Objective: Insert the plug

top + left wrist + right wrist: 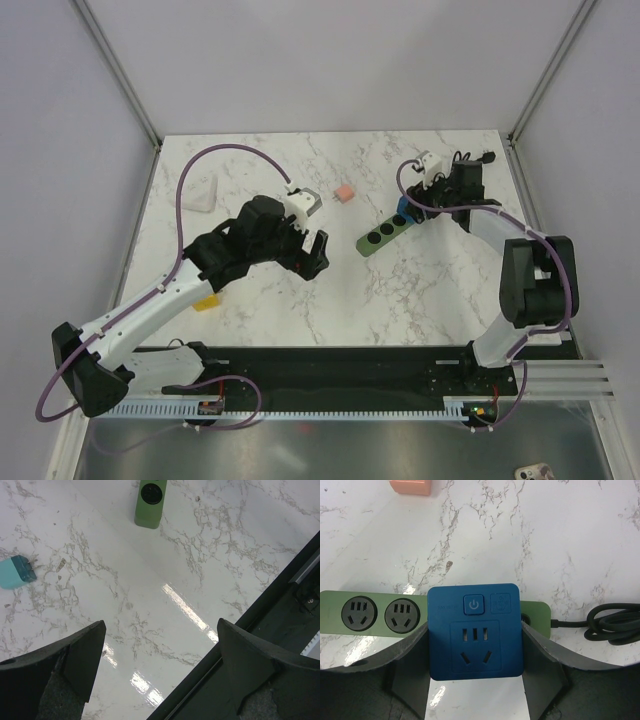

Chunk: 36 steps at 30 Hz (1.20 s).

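A blue square plug [476, 630], with a power button and a socket face, is between the fingers of my right gripper [475, 632], which is shut on its two sides. The plug sits over the right end of the green power strip [375, 615], covering the spot beside its three bare sockets. How deep it sits cannot be told. From above, the plug [403, 210] and strip [383, 236] lie right of centre, under the right gripper [412, 208]. My left gripper [310, 255] hangs open over bare marble [160, 630], short of the strip's end [150, 502].
A teal plug with prongs [15, 572] lies left of the left gripper. An orange block [343, 192] sits behind the strip. A white wedge [200, 193] is at the back left, a yellow piece [207, 302] under the left arm. The strip's black cable [615, 625] coils to the right.
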Each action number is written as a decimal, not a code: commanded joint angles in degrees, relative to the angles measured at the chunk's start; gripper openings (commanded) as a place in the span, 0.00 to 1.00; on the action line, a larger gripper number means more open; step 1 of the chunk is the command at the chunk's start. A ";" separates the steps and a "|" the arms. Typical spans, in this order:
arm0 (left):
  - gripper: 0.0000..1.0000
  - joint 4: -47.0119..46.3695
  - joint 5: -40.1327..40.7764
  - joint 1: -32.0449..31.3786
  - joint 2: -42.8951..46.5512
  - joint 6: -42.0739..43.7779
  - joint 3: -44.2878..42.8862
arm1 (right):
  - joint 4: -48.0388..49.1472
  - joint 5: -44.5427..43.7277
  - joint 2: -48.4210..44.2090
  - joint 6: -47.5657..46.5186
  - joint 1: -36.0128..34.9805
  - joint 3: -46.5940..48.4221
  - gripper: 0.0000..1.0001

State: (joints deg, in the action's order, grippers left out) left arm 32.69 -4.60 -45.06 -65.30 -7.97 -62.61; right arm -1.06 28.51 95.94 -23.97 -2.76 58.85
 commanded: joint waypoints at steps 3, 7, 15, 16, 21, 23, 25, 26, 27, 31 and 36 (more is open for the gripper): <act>1.00 -2.10 -0.14 0.15 1.31 2.52 0.03 | -1.22 2.34 1.00 -3.01 0.39 4.16 0.00; 1.00 -2.19 -0.32 0.15 1.23 2.52 0.03 | -2.01 1.63 0.91 -4.07 0.83 5.13 0.00; 1.00 -2.10 -0.41 0.15 1.23 2.61 0.03 | -2.63 2.25 3.28 -4.69 1.27 5.57 0.00; 1.00 -2.10 -0.32 0.15 1.23 2.61 0.03 | -2.63 2.34 3.64 -4.69 1.18 5.57 0.00; 1.00 -2.10 -0.41 0.15 1.31 2.61 0.03 | -2.54 3.65 5.92 -3.81 1.18 6.71 0.00; 1.00 -2.10 -0.41 0.15 1.23 2.61 0.12 | -2.63 4.01 6.10 -3.54 1.18 6.89 0.00; 1.00 -2.10 -0.23 0.15 1.23 2.61 0.03 | -2.72 3.66 6.01 -3.37 1.18 6.89 0.00; 1.00 -2.10 -0.15 0.15 1.31 2.61 0.03 | -2.72 3.05 5.75 -3.28 1.27 6.54 0.00; 1.00 -2.10 -0.15 0.15 1.31 2.61 0.03 | -2.72 2.78 5.49 -3.11 1.27 6.28 0.00; 1.00 -2.10 -0.41 0.15 1.40 2.61 -0.06 | -2.81 0.76 4.34 -1.71 1.27 4.70 0.00; 1.00 -2.01 -0.50 0.15 1.58 2.52 -0.06 | -2.72 -2.14 3.64 0.41 1.27 1.54 0.00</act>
State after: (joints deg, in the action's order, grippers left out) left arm 32.67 -4.67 -45.06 -65.30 -7.88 -62.59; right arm -2.76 28.88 100.09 -24.67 -1.67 63.22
